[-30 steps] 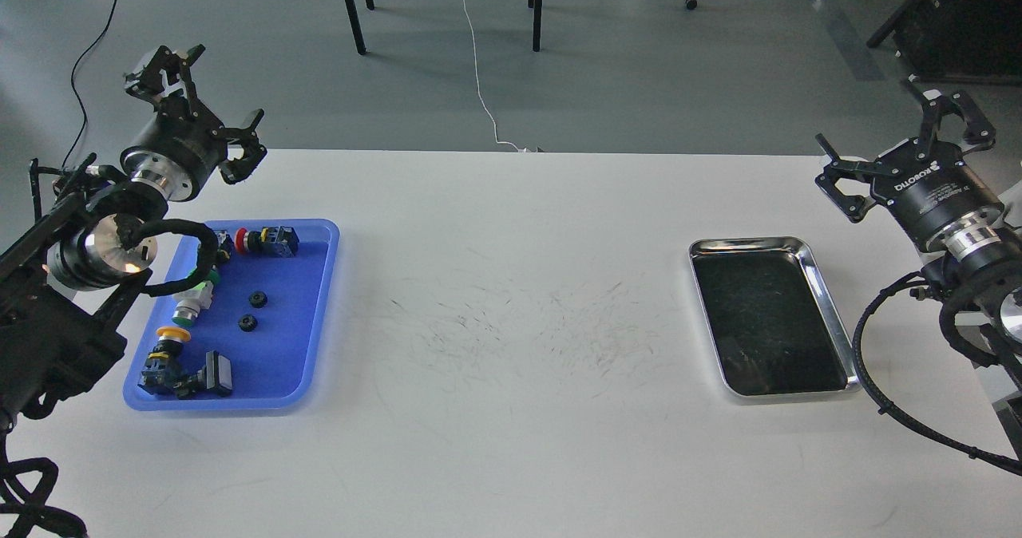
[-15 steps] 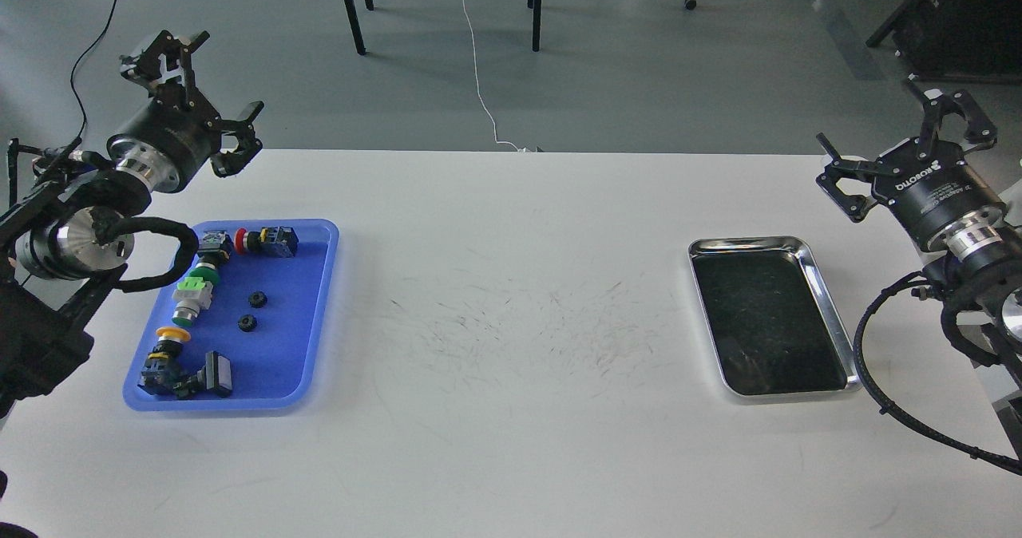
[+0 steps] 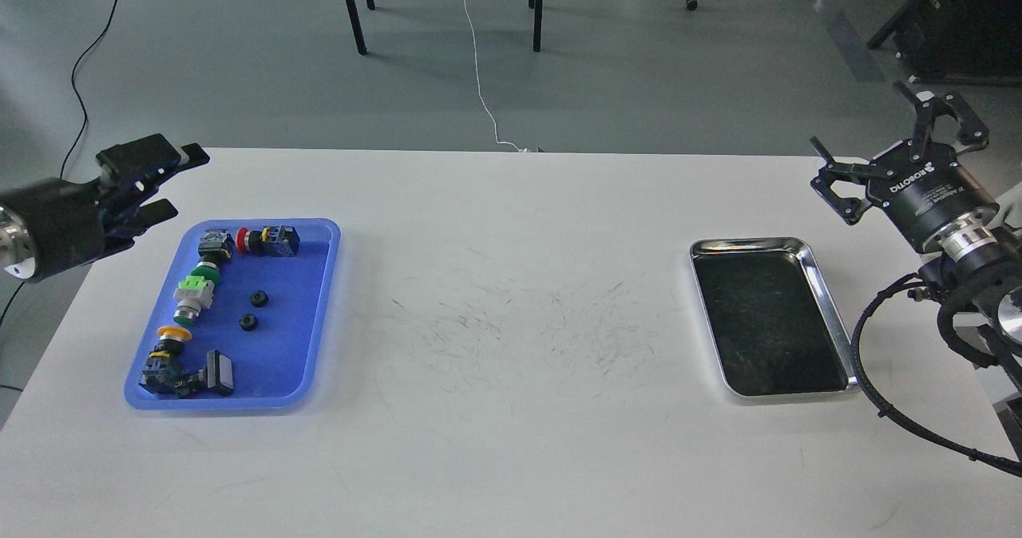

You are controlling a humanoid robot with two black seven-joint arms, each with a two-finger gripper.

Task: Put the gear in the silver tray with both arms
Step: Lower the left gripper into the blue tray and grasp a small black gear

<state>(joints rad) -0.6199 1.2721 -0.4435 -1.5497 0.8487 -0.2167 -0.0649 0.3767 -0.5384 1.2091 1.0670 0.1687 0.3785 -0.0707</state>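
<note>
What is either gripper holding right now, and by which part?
Nothing. The left gripper and right gripper are both open and empty; the gears lie in the blue tray.

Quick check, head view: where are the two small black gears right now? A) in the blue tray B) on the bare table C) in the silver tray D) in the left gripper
A: both small black gears lie in the blue tray beside the push-button switches; the silver tray holds nothing, and the left gripper holds nothing.
</note>
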